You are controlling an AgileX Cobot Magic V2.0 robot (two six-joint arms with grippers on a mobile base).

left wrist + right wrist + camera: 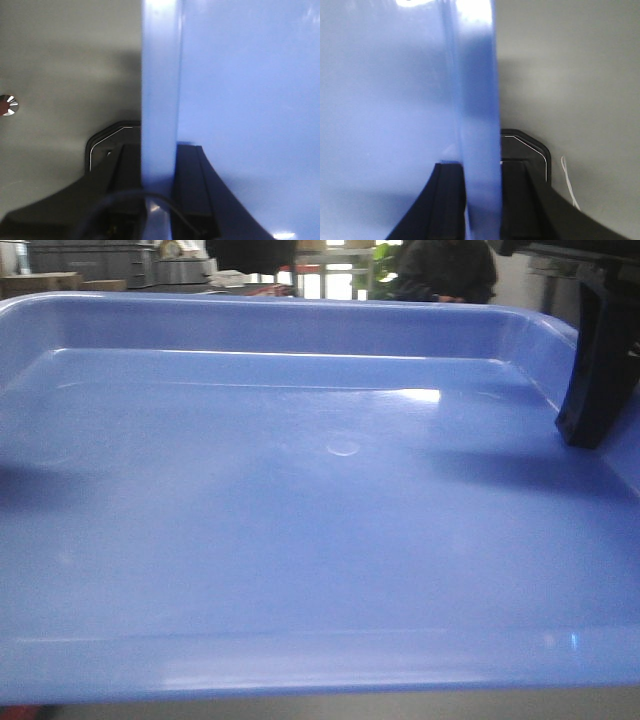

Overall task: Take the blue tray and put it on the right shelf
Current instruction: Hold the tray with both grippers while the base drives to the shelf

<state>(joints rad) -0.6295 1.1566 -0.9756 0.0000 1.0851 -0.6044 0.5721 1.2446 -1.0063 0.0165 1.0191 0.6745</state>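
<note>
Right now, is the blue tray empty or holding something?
Empty. The front view shows the blue tray bare inside, just glare and shadow; the right gripper only clamps its rim.

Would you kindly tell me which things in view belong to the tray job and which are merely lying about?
Job in hand:
blue tray
left pincer, shut on the tray's rim
right pincer, shut on the opposite rim

Lying about:
dark crates
green plant
person in dark clothes
white cable

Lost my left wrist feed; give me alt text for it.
The left gripper is shut on the rim of the blue tray, one black finger each side. A grey surface with a shiny bolt head lies beside it.
</note>
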